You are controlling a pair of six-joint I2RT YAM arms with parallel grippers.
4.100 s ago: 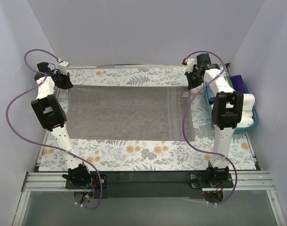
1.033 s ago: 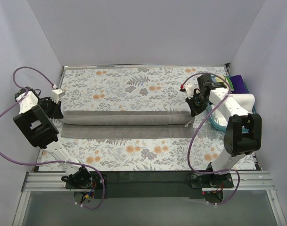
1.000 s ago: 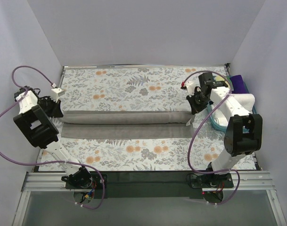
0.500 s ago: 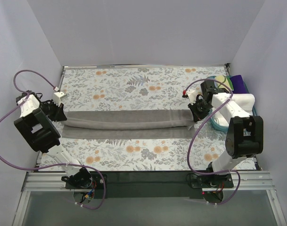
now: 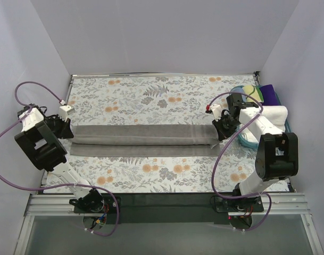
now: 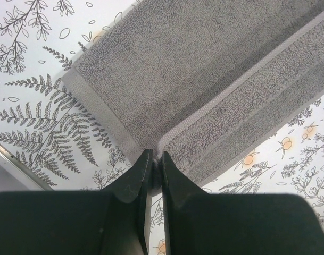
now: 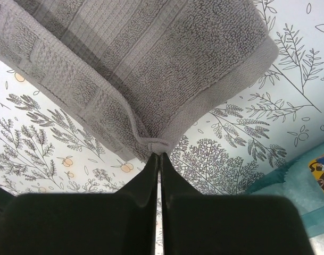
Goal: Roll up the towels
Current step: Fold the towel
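The grey-brown towel (image 5: pixel 143 139) lies as a long, narrow folded strip across the floral cover (image 5: pixel 151 98) of the bench, stretched between the two arms. The left gripper (image 6: pixel 155 155) is pinched together on the corner of the upper layer at its end. Just ahead of its tips the hemmed edge of the lower layer runs away to the left. The right gripper (image 7: pixel 159 155) is likewise clamped on the bunched corner at the opposite end, with a teal basket (image 7: pixel 295 186) just off to its side.

The towel looks soft, light and floppy. It will probably sag and crease wherever it is unsupported, though the terry pile should not slip between the fingers. The stiffer hemmed corners seem the best hold. Rolling likely calls for starting at one short end and keeping both layers aligned.
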